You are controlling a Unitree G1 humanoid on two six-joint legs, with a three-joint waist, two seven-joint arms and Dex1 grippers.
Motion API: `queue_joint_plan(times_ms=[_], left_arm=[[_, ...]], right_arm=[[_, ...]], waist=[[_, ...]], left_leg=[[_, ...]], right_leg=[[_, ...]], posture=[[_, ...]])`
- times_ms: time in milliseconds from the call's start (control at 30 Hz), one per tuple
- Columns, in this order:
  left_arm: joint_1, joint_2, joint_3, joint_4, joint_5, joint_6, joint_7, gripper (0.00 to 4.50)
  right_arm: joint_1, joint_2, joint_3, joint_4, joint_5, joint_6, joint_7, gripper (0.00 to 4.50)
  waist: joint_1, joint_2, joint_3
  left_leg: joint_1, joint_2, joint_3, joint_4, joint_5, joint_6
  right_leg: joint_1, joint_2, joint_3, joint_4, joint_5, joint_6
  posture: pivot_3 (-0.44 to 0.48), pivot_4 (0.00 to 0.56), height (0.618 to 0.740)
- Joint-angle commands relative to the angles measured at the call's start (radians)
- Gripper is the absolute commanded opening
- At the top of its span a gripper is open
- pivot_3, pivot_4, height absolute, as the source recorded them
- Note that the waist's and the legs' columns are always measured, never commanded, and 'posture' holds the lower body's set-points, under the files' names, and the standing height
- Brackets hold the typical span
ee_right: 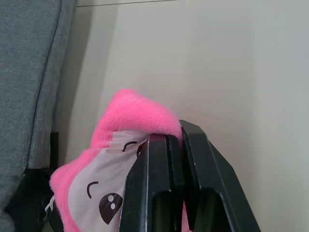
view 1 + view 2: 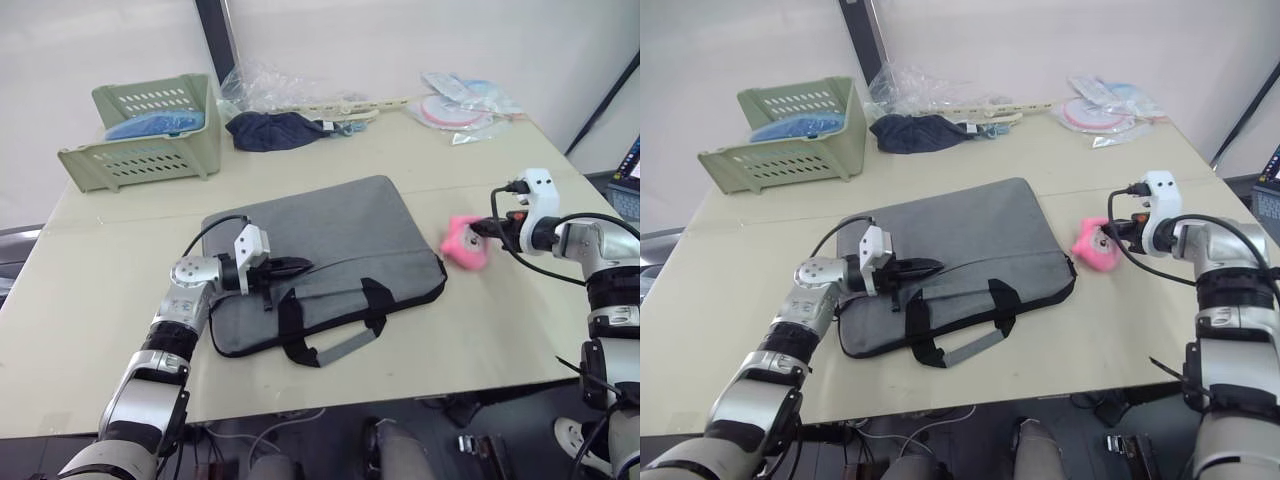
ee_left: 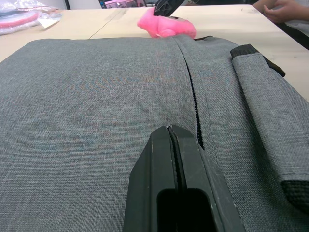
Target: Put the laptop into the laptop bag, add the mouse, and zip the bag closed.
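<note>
**Hands shut: left on the bag, right at the pink plush**

Left hand [image 2: 292, 267] sits on the grey laptop bag [image 2: 340, 240], near its left end, by the zip line; in its wrist view I see its two black fingers [image 3: 164, 164] pressed together with only a hairline seam between them, pointing along the zipper [image 3: 193, 104]. I cannot tell whether they pinch the zip pull or just rest on the fabric. Right hand [image 2: 1108, 234] is at the pink plush toy [image 2: 1092, 246], just beside the bag's right end; its fingers [image 1: 154, 183] are nearly closed against the plush's fur, and I judge they have a fold of it pinched.

The bag lies flat in the middle of the worktop [image 2: 110, 260], black handles [image 2: 335, 315] toward me. Laptop and mouse are not among the things lying out; the bag looks filled flat, so I judge the laptop may be inside, though I cannot confirm it.

As I read it, the zipping step is in hand. Next I need the left hand to have a sure hold on the pull and draw it along the track, while the right lets the plush be and steadies the bag's far end.

Behind the bag sit a green basket [image 2: 150, 135], a dark cloth [image 2: 275, 130] and plastic packets [image 2: 460, 105].
</note>
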Motion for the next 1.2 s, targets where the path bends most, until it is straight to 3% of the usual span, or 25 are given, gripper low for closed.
queue_joint_plan(times_ms=[33,433,633,733,867,1200], left_arm=[[0.119,-0.003,-0.099,0.114,0.122,0.055,-0.016,0.0],[0.127,-0.005,-0.102,0.107,0.121,0.057,-0.018,0.0],[0.117,-0.001,-0.095,0.116,0.12,0.057,-0.011,0.0],[0.109,-0.004,-0.088,0.12,0.115,0.061,-0.004,0.0],[0.109,-0.004,-0.088,0.119,0.115,0.062,-0.004,0.0],[0.112,0.013,-0.053,0.019,0.071,0.115,0.007,0.0]], right_arm=[[-0.06,0.003,-0.05,0.007,-0.009,-0.062,-0.048,0.11],[-0.052,0.042,-0.071,-0.019,-0.004,-0.049,-0.054,0.11],[0.015,0.033,-0.064,-0.128,0.007,0.012,-0.021,0.11],[0.065,0.032,-0.077,-0.204,0.023,0.06,-0.024,0.99],[0.108,0.018,-0.105,-0.291,0.036,0.099,-0.038,2.79],[0.141,-0.08,-0.219,-0.468,0.06,0.158,-0.087,2.79]], waist=[[0.0,0.0,0.0],[-0.001,0.002,-0.001],[-0.001,0.002,-0.001],[0.0,0.002,-0.001],[0.0,0.002,-0.001],[0.001,0.002,0.0]], left_leg=[[0.0,0.0,0.0,0.0,0.0,0.0],[0.0,0.0,0.0,0.0,0.0,0.0],[0.0,0.0,0.0,0.0,0.0,0.0],[0.0,0.0,0.0,0.0,0.0,0.0],[0.0,0.0,-0.001,0.0,0.0,0.0],[-0.001,-0.001,-0.001,0.0,0.0,0.0]], right_leg=[[0.0,0.0,0.0,0.0,0.0,0.0],[0.0,-0.001,0.0,0.001,0.0,0.0],[0.0,-0.001,0.0,0.001,0.0,0.0],[0.0,-0.001,0.0,0.001,0.0,0.0],[0.0,-0.001,0.0,0.001,0.0,0.0],[-0.001,-0.001,0.0,0.0,0.0,0.0]], posture=[[0.0,0.15,0.74],[0.0,0.15,0.74],[0.0,0.15,0.74],[0.0,0.15,0.74],[0.0,0.15,0.74],[0.0,0.15,0.74]])
